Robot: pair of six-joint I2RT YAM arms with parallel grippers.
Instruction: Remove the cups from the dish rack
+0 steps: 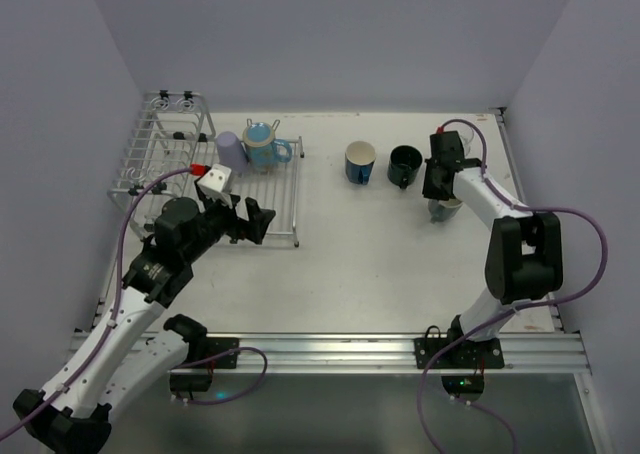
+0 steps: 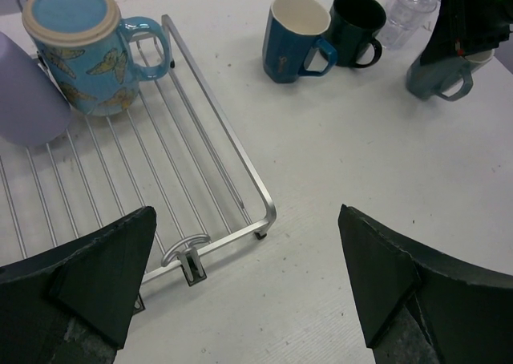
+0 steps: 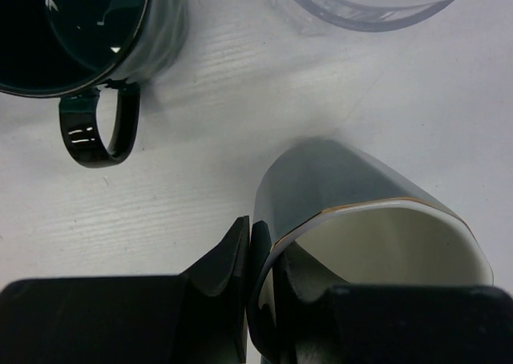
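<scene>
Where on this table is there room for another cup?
Widest bare white table lies in front, between the silver wire dish rack and the right arm. A smaller gap separates rack and cream-lined blue mug. Crowded back right: that mug, a dark teal mug, and the grey-blue mug in the right gripper.

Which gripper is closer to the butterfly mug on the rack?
Left. The left gripper hangs open over the rack at its near corner, the butterfly mug at its far end. The right gripper is across the table, shut on a grey-blue cup.
</scene>
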